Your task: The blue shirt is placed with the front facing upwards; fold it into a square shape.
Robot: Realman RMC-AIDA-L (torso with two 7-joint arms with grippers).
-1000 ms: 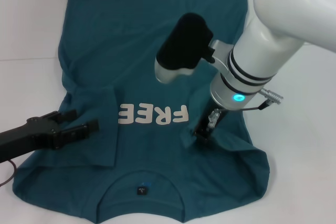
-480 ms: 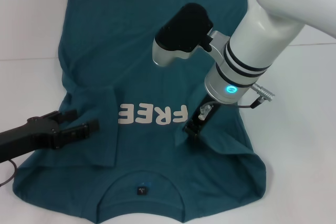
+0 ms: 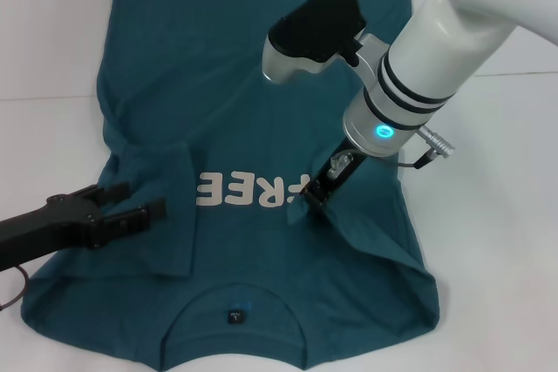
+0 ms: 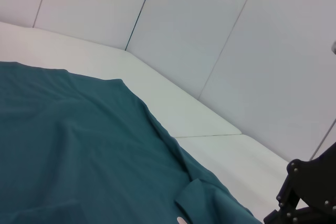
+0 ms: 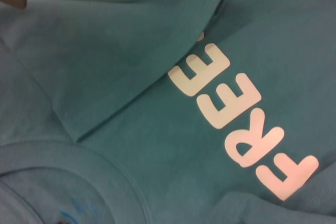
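Your right gripper [image 3: 316, 198] has its fingers pinched shut on a fold of the blue shirt [image 3: 218, 111], right at the end of the off-white "FREE" print [image 3: 253, 190], with the sleeve fabric drawn in over the chest. The shirt lies spread on the white desk [image 3: 52, 32], collar [image 3: 234, 313] nearest you. Your left gripper [image 3: 131, 206] rests over the folded-in sleeve on the opposite side, fingers spread apart and holding nothing.

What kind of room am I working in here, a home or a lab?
Probably a lab or test cell: a plain white table, bare pale panelled walls, and only the shirt laid out.
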